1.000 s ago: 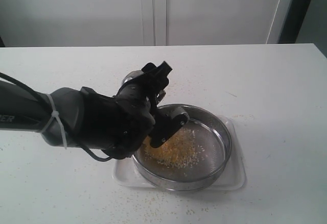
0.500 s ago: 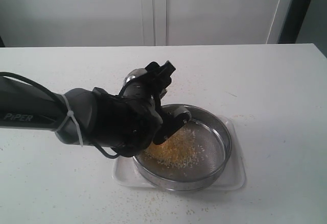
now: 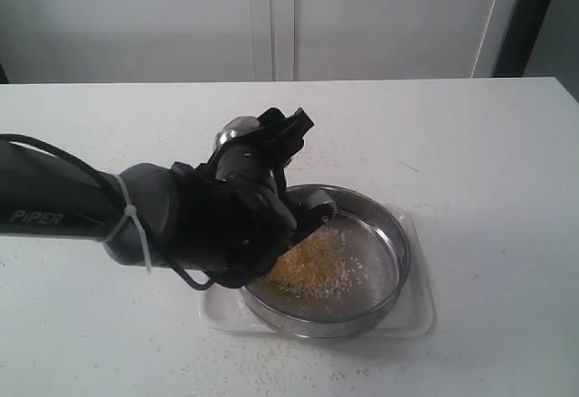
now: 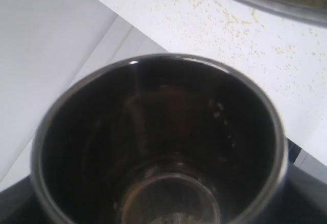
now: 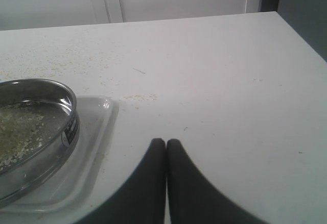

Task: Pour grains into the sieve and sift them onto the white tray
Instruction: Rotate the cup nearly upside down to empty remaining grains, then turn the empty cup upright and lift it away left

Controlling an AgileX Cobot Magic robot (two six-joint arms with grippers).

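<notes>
My left gripper (image 3: 288, 169) is shut on a small steel cup (image 3: 233, 130) held over the far-left rim of the sieve (image 3: 391, 234). The left wrist view looks into the cup (image 4: 158, 137); it is dark inside, with only a few specks stuck to the wall. A heap of yellow and whitish grains (image 3: 312, 266) lies on the sieve's mesh. The sieve stands in the white tray (image 3: 421, 311). My right gripper (image 5: 166, 143) is shut and empty, low over the table beside the tray (image 5: 97, 132) and sieve (image 5: 66, 112); the exterior view does not show it.
Loose grains (image 4: 232, 22) are scattered on the white table (image 3: 479, 144) around the tray. A white wall with panel seams (image 3: 271, 17) runs behind the table's far edge. The left arm's black body (image 3: 181, 221) covers the tray's left side.
The left arm has shifted a little to the right and turned. Its finger over the sieve has barely moved, and the arm now hides a little more of the grain heap. The right gripper looks unchanged.
</notes>
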